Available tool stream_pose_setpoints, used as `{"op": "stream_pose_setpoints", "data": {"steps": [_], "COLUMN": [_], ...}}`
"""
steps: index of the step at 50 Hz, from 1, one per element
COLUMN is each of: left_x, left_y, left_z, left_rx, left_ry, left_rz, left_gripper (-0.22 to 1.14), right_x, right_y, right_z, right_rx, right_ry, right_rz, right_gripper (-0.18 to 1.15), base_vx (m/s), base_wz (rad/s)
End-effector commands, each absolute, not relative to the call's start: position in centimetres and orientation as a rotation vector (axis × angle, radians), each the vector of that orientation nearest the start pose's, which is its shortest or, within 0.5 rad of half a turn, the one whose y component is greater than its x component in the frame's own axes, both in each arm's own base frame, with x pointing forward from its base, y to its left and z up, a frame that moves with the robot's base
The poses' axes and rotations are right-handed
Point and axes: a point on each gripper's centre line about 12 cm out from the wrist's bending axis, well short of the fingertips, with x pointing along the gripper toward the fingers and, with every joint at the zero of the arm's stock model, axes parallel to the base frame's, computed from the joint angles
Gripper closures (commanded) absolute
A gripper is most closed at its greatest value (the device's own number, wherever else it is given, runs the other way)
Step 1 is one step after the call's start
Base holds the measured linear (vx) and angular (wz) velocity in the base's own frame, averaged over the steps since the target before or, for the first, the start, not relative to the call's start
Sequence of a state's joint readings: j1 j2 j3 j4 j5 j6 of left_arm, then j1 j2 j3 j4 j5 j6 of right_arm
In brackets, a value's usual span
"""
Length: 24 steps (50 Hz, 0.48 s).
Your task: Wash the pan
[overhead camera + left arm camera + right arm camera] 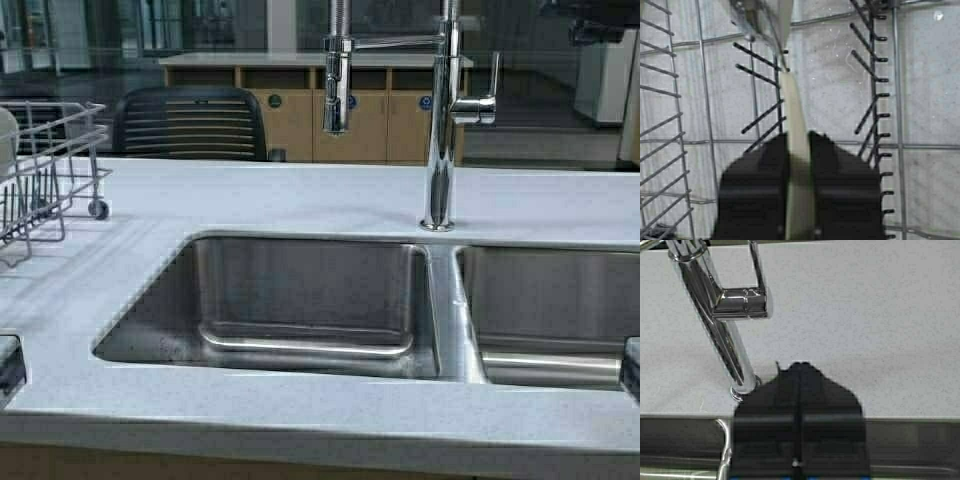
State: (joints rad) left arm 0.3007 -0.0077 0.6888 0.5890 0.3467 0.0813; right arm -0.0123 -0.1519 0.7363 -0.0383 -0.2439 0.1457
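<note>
High view: I see a pale speckled countertop [300, 195] with a double steel sink [300, 300] across the middle of the frame, both basins bare as far as I can see. A chrome faucet [440, 130] stands at the upper centre-right, its base behind the divider between the basins. A wire dish rack [45, 165] sits at the left edge of the frame on the counter. A black chair [190, 122] shows beyond the counter, upper left of centre.

Left wrist view: my left gripper [800, 150] is clamped on the handle of the pan [796, 115], a pale strip running up the middle of the frame between the black fingers [760, 185]. The pan stands among the rack's wires, counter surface showing beneath. In the high view a sliver of white shows at the far left edge by the rack.

Right wrist view: my right gripper [799, 367] has its fingers pressed together, holding nothing. It sits at lower centre of the frame, over the sink's back rim, just beside the faucet base.
</note>
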Motion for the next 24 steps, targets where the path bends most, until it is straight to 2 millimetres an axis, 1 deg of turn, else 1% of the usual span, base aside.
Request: {"op": "stream_pose_setpoints", "data": {"steps": [1,7,18,21,24], "left_x": [34.15,34.19,34.21,34.19,34.19], "left_y": [13.12,13.2,13.21,13.19,13.2], "left_z": [14.99,14.53,14.74,14.7,14.64], "left_rx": [0.519,0.512,0.496,0.496,0.496], "left_ry": [1.053,1.064,1.058,1.058,1.059], "left_rz": [0.136,0.135,0.147,0.146,0.146], "left_gripper": [0.89,0.89,0.87,0.78,0.62], "right_x": [37.89,37.86,37.86,37.88,37.86], "right_y": [-0.29,-0.29,-0.29,-0.29,-0.29], "right_z": [24.12,24.07,24.07,24.01,24.07], "right_rx": [0.108,0.108,0.108,0.108,0.108], "right_ry": [0.296,0.297,0.297,0.299,0.297], "right_rz": [-0.016,-0.016,-0.016,-0.016,-0.016], "right_gripper": [0.92,0.92,0.92,0.92,0.92], "base_vx": [0.0,0.0,0.0,0.0,0.0], "base_wz": [0.0,0.0,0.0,0.0,0.0]}}
